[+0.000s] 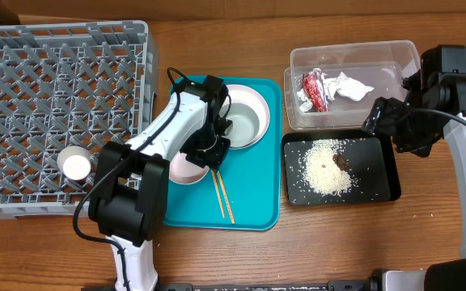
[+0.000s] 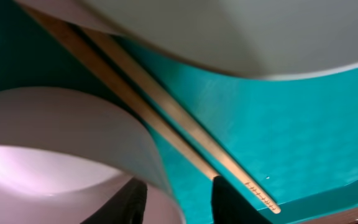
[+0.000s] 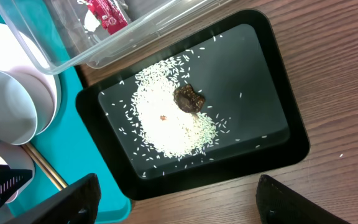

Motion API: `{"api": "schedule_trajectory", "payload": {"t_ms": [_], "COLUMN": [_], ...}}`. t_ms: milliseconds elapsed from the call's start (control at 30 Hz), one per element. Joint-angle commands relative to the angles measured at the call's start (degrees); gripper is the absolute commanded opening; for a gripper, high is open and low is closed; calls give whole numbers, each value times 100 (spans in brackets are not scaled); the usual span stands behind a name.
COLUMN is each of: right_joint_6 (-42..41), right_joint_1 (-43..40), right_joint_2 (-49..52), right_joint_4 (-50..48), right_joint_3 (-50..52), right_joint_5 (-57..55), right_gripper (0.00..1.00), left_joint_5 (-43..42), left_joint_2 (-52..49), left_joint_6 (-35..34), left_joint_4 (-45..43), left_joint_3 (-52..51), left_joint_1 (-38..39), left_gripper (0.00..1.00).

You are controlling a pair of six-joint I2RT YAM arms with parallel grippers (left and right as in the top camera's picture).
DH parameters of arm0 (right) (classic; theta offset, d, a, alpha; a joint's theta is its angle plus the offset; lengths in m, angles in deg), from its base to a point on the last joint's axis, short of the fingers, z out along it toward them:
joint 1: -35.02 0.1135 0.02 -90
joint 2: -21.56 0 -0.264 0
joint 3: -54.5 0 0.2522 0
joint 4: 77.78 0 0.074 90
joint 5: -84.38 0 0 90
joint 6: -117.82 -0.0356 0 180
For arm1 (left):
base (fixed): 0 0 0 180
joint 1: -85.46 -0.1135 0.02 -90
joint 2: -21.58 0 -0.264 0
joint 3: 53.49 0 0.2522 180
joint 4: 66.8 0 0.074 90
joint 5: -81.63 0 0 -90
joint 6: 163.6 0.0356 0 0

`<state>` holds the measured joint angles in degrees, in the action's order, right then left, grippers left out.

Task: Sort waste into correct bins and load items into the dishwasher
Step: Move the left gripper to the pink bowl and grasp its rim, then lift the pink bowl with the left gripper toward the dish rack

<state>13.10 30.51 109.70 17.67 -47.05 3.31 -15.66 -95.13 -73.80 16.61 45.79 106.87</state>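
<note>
- One grey dish rack fills the upper left of the overhead frame. One small white cup stands in its lower right part.
- The left fingers are partly open. The rim of the one pink bowl passes between them, and a sliver of teal shows beside one finger, so they are not clamped.
- That bowl sits at the lower left of the one teal tray, in mid-frame. Two chopsticks lie side by side just right of it.
- One grey-green bowl rests on one white plate at the tray's top.
- One clear tub, upper right, holds one red wrapper and one napkin.
- One black tray below the tub carries loose rice and one brown lump.
- The right fingers are spread wide over the black tray and hold nothing.
</note>
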Motion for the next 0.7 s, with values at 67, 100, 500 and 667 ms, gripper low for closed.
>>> {"api": "schedule_trajectory", "payload": {"t_ms": [67,100,500,667], "right_joint_6": [20,20,20,20], "right_joint_1": [-11,-11,-11,-11], "right_joint_2": [-59,-59,-59,-59], "right_joint_4": [-11,-9,-9,-4], "right_joint_3": [-39,-39,-39,-39], "right_joint_5": [-35,-35,-35,-35], "right_gripper": [82,82,82,82], "left_joint_5": [-109,-107,365,367], "left_joint_2": [-94,-94,-94,-83], "left_joint_6": [-76,-116,-518,-518], "left_joint_4": [20,20,-98,-87], "left_joint_3": [-28,-31,-289,-278], "left_joint_1": [44,42,44,42], "left_gripper": [29,29,15,4]}}
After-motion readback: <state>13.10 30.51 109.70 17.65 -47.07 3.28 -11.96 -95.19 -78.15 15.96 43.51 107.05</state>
